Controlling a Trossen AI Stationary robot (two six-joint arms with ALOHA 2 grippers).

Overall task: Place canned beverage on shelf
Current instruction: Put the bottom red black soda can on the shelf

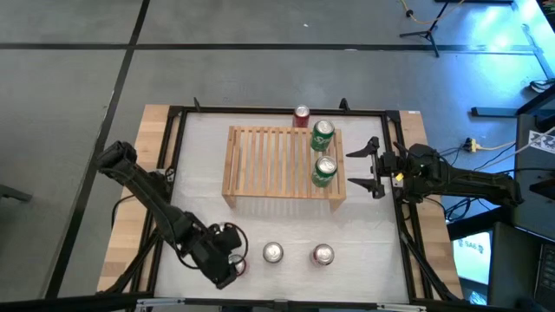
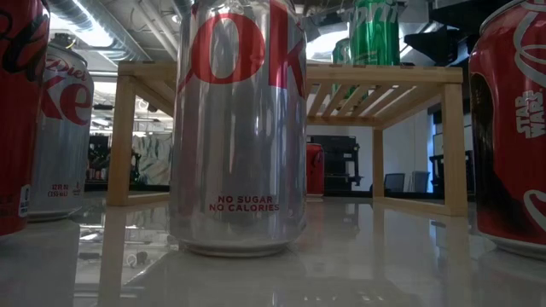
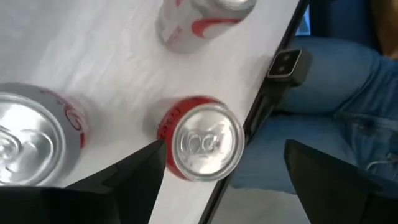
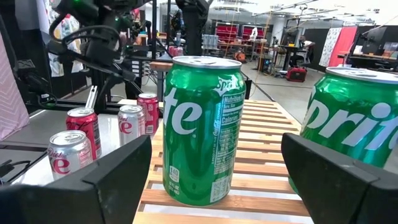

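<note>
Left tool [image 1: 232, 264] open above a red can [image 3: 200, 144] at the bench's [image 1: 260, 234] near edge. Right tool [image 1: 371, 169] open beside the shelf [image 1: 269, 160], which carries two green cans [image 1: 323, 154].

**Lighting and picture quality**

High view: even overhead light, soft shadows; blue glow at the top right corner. Low view: backlit, ceiling strip lights [image 2: 94, 34] bright, near silver can [image 2: 239, 128] dim-faced, table [image 2: 358, 256] glossy with reflections. Left wrist view: red can [image 3: 202, 140] and surroundings slightly blurred. Right wrist view: bright, green can [image 4: 202, 130] sharp, fingers soft.
</note>
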